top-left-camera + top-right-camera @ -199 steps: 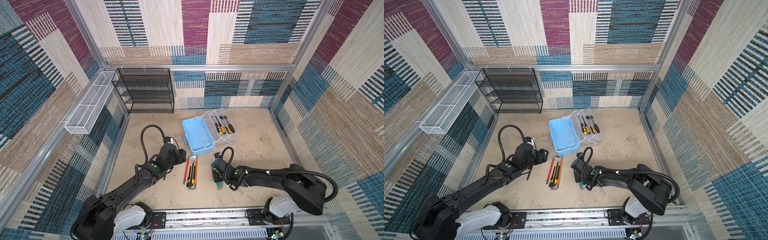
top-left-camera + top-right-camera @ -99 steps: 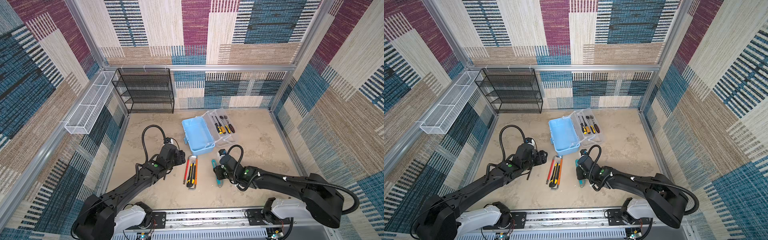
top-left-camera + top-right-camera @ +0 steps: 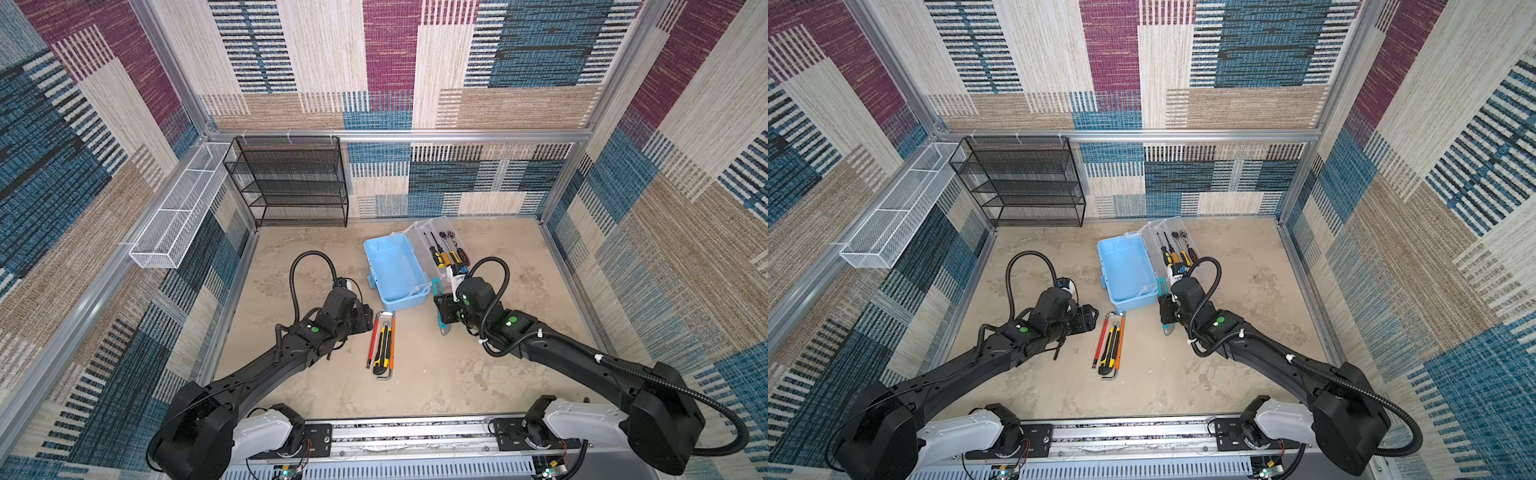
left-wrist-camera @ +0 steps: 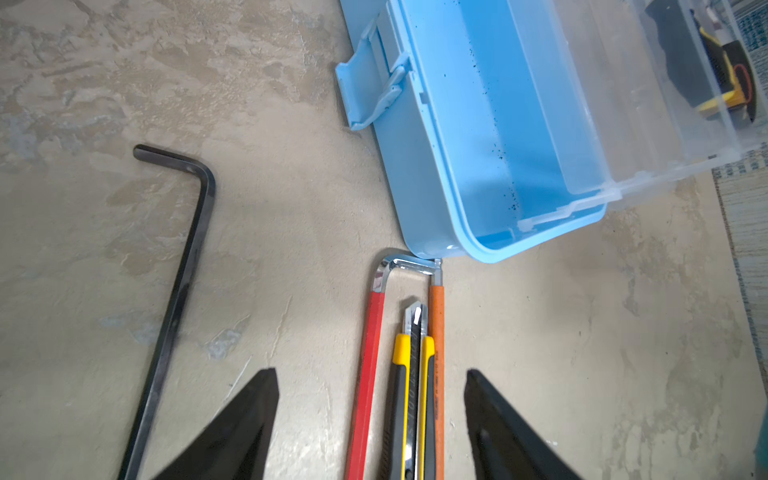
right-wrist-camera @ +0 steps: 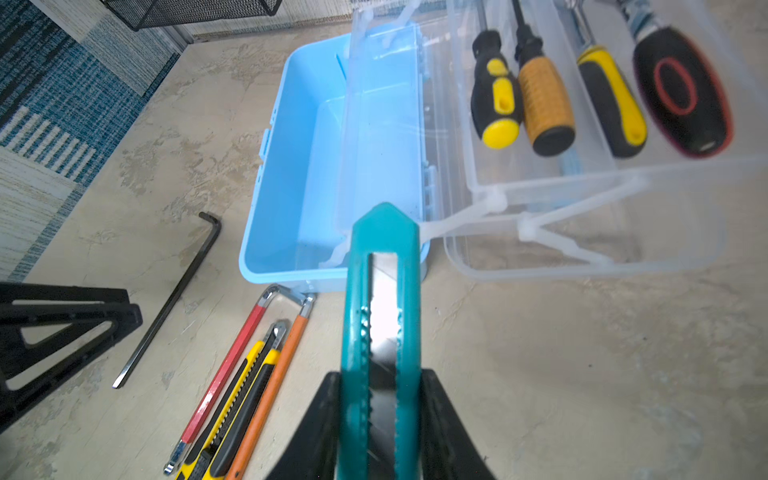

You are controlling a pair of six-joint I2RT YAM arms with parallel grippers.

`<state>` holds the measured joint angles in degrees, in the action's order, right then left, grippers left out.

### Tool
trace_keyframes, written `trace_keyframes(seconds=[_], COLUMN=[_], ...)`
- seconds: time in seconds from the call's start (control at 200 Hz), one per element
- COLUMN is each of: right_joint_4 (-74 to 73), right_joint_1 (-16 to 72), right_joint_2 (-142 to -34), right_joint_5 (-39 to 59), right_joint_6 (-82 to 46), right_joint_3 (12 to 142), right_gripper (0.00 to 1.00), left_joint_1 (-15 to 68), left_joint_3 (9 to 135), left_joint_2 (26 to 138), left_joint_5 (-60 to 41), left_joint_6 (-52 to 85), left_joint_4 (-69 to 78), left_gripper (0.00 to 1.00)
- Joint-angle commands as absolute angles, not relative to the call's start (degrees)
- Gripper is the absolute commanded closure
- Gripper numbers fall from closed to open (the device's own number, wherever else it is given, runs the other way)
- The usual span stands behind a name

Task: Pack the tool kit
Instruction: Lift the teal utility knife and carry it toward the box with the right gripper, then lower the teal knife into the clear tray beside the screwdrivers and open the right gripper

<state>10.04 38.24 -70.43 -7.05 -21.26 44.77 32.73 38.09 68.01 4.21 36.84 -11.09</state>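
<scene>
tabletop (image 3: 457, 374): right claw (image 5: 380, 374) carried teal knife (image 5: 380, 232) nearer box (image 5: 291, 166).

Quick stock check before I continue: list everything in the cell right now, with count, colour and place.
tool box: 1, light blue, open and empty, mid floor
clear lid: 1, translucent, folded open beside the box
handled tools: 4, black-yellow, orange-black, yellow-black, black with a red ring, lying in the clear lid
teal knife: 1, teal, held above the floor near the box
yellow-black knife: 1, on the floor between two hex keys
red hex key: 1, left of that knife
orange hex key: 1, right of it
black hex key: 1, alone on the floor, further left
wire rack: 1, black, back wall
wire basket: 1, white, left wall
left gripper: open, above the floor beside the knife and coloured keys
right gripper: shut on the teal knife
</scene>
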Motion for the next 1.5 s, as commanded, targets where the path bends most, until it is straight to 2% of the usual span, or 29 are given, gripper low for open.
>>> trace_keyframes(seconds=[0.0,0.351,0.776,1.112,1.282,1.498], right_joint_4=[9.91,12.81,19.99,22.88,23.64,24.08], right_joint_1=[36.29,31.43,30.59,30.41,30.43,30.40], right_joint_2=[-72.91,-89.74,-110.04,-116.99,-118.08,-117.80], right_joint_5=[-5.20,-4.67,-7.85,-10.62,-11.03,-11.09], right_joint_6=[-15.59,-4.42,0.87,0.85,0.50,-0.17], right_joint_3=[48.64,67.15,88.79,95.54,96.48,96.77], right_gripper=[0.70,0.70,0.73,0.72,0.69,0.57], left_joint_1=[33.01,34.96,36.14,37.07,38.09,39.00], left_joint_3=[38.45,38.76,40.56,42.62,43.32,44.10], left_joint_2=[67.41,67.24,69.61,73.06,74.30,74.84], left_joint_5=[4.55,6.11,8.26,6.09,5.67,5.92], left_joint_6=[35.10,34.53,34.32,33.52,33.04,32.97], left_joint_4=[-12.30,-15.36,-20.32,-22.08,-22.50,-22.66], left_gripper=[0.27,0.28,0.29,0.31,0.32,0.33])
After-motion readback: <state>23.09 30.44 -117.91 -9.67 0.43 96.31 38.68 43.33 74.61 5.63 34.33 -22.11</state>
